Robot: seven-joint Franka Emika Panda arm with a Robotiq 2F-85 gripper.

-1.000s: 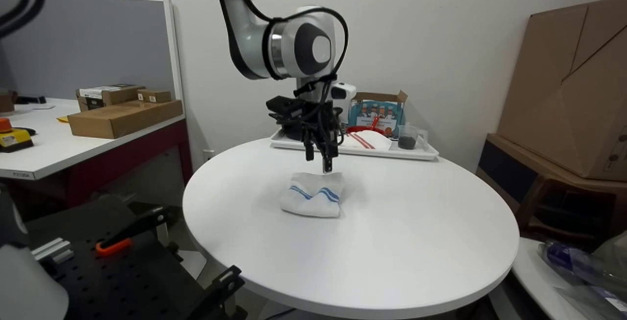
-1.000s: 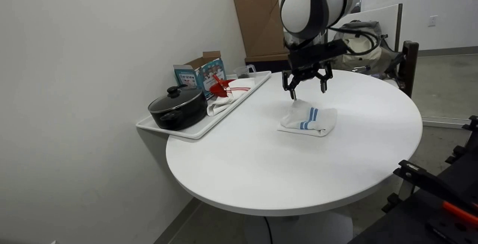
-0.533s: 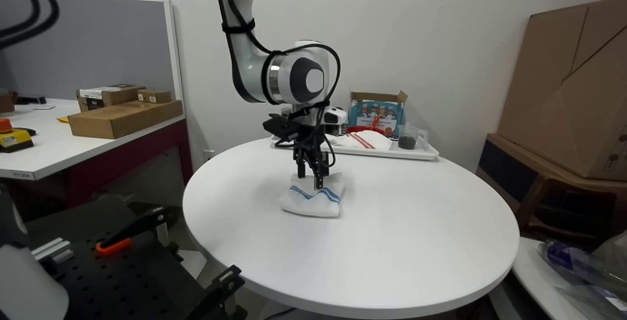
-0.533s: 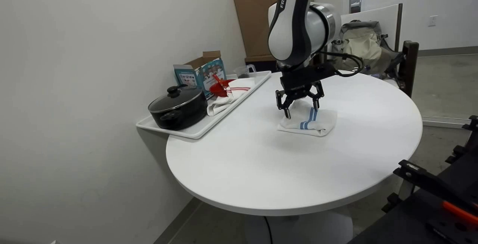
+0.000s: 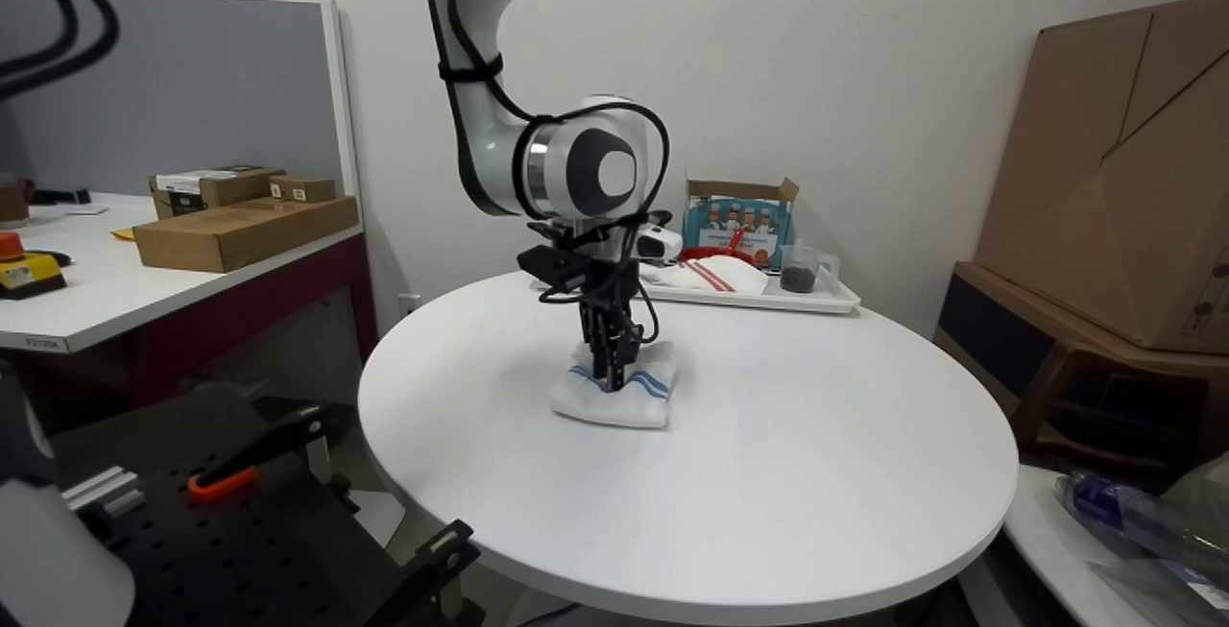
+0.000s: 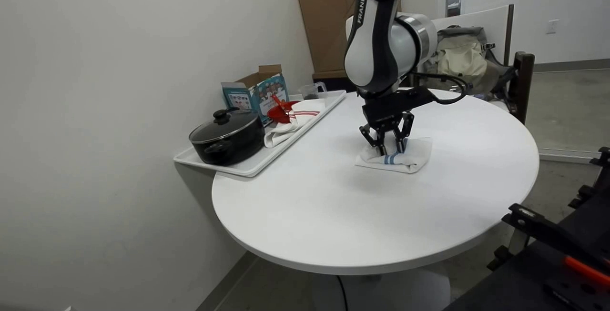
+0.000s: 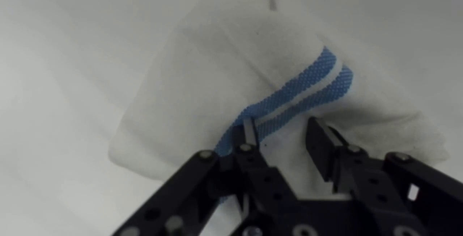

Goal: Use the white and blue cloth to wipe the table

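- In an exterior view, the folded cloth [image 5: 620, 409] lies on the white table [image 5: 768, 473], left of its middle, nearer than the tray [image 5: 768, 301].
- It sits directly below my tool [image 7: 281, 124]; I make out no clear long axis, but blue stripes [image 7: 307, 78] slant under one finger [image 7: 239, 136].
- My tool stands apart, a small gap showing cloth; it seems to touch fabric, nothing clamped.
- Closing looks next, I judge.
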